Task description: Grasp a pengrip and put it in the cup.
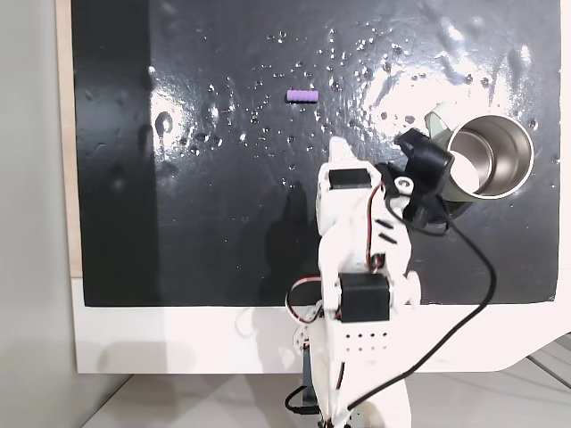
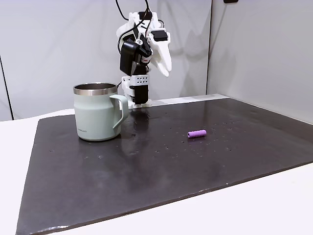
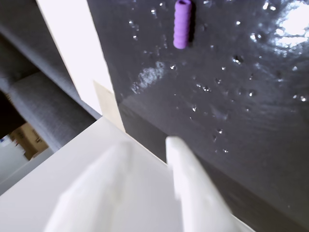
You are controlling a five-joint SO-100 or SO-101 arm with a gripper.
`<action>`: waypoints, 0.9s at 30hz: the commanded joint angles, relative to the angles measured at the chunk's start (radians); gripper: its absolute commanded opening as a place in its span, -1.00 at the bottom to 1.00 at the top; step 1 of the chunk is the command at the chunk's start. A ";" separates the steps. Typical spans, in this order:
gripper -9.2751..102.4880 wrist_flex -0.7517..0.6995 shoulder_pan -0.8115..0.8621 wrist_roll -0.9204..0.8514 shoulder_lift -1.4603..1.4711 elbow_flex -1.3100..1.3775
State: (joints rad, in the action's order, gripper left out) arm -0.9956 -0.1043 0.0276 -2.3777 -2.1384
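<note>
The fingers (image 3: 145,150) are white and blurred at the bottom of the wrist view, their tips close together with only a narrow gap, and nothing is held between them. They are raised off the mat: in a fixed view the gripper (image 2: 164,61) hangs high above the far edge of the surface, and in a fixed view from above it sits near (image 1: 335,147).

The pengrip (image 1: 302,95) lies on its side on the black mat (image 1: 223,223), alone and well apart from the fingers. In the wrist view the pengrip (image 3: 181,23) is near the top edge, its ribs plain to see. In the side fixed view the pengrip (image 2: 197,133) rests in the middle of the mat, right of the cup.

The cup (image 2: 98,112) stands upright on the mat, handle turned toward the pengrip, well apart from it. From above the cup (image 1: 491,156) shows a shiny steel inside, and the arm's black motor housing (image 1: 424,165) overlaps its rim.

The mat is glossy and speckled with bright spots, and lies on a white surface (image 2: 274,205).
</note>
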 commanded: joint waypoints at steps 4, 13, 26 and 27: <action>-0.34 -0.181 -0.008 0.038 0.307 0.391; -0.31 -0.522 -0.014 0.179 0.798 0.969; -0.31 -0.690 -0.089 0.135 1.210 1.425; -0.31 -0.690 -0.094 0.132 1.236 1.445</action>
State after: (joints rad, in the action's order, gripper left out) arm -1.6797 -0.1779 0.1749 -1.1612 -0.7931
